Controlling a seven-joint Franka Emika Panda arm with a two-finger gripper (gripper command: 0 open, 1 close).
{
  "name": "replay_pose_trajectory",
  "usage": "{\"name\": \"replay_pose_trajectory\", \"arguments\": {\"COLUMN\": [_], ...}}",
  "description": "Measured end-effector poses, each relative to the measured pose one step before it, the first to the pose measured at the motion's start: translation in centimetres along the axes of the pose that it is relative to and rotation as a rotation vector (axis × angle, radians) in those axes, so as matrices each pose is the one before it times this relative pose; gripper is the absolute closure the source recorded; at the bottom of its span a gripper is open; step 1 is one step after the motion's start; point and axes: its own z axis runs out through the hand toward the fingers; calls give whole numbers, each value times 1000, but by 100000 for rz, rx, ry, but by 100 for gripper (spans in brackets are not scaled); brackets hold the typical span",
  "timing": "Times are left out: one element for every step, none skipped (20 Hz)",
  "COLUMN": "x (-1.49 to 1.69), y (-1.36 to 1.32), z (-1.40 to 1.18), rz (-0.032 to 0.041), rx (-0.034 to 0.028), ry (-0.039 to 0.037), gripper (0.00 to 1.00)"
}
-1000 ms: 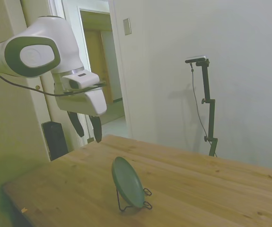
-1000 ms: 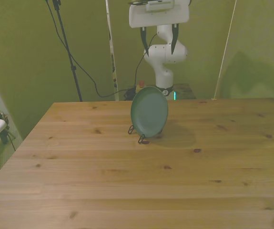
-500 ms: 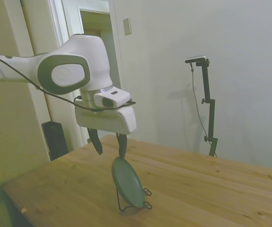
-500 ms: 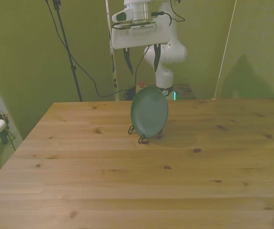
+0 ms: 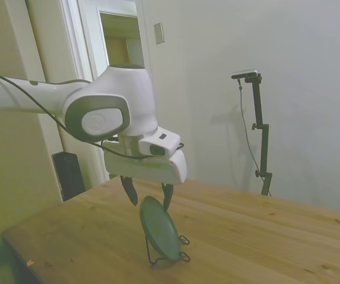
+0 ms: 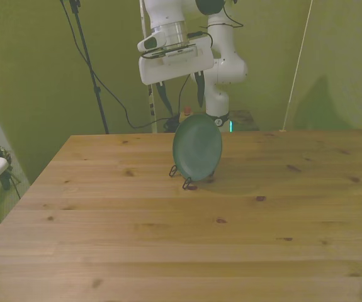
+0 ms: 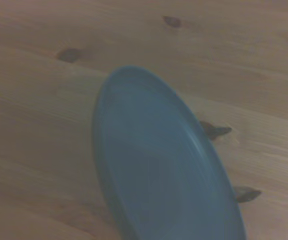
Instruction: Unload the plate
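While the wooden table (image 6: 187,239) takes most of the front view, we see on it only one group of things, a little behind its middle: the plate (image 6: 197,146), standing almost upright on its edge, leaned in the thin wire stand (image 6: 182,176). It faces the front view's camera and is turned slightly, so in the side view we see it nearly edge-on. The white arm (image 5: 51,106) reaches in over it, and the gripper (image 5: 148,194) hangs just above the upper rim of the plate with its fingers spread wide apart and nothing held between them. In the side view one finger (image 5: 129,190) is on each side of the rim, but we cannot tell whether any of them touches it. The wrist view shows the plate from close above, its rim running slanted across the table boards, with two small feet of the stand beside it. We judge that the approach step is in hand and the grasp is not yet done. For the next move we think the gripper must come lower over the rim, close on it, then lift upward so the stand is not dragged
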Motion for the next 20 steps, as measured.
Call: {"name": "replay_pose_trajectory", "arguments": {"x": [93,135,165,174,175,194,169,139,108,75,70,42,30,18,6,-13,-4,-5,-24,-6], "y": [127,118,130,151,123,43,-65,-165,-254,-281,-246,-257,-252,-233,-259,-257,-222,-226,-174,-98], "z": [279,309,367,366,299,285,282,327,358,345,345,362,367,348,295,268,217,151,64,-3], "rz": [-695,-556,-48,-115,-82,-90,-270,-201,-256,-514,-711,-774,-563,-452,-444,-440,-377,-377,-247,-113], "rx": [2089,1722,2023,1989,1830,1664,1466,1398,1623,1563,1438,1286,1223,826,280,-74,-81,-11,130,153], "ry": [-619,-632,-706,-669,-509,-425,-435,-492,-599,-625,-719,-883,-1042,-1239,-1070,-1118,-1015,-1144,-1528,-1304], "gripper": [0,0,0,0,0,0,0,0,0,0,0,0,0,0,0,0,0,100,100,100]}}
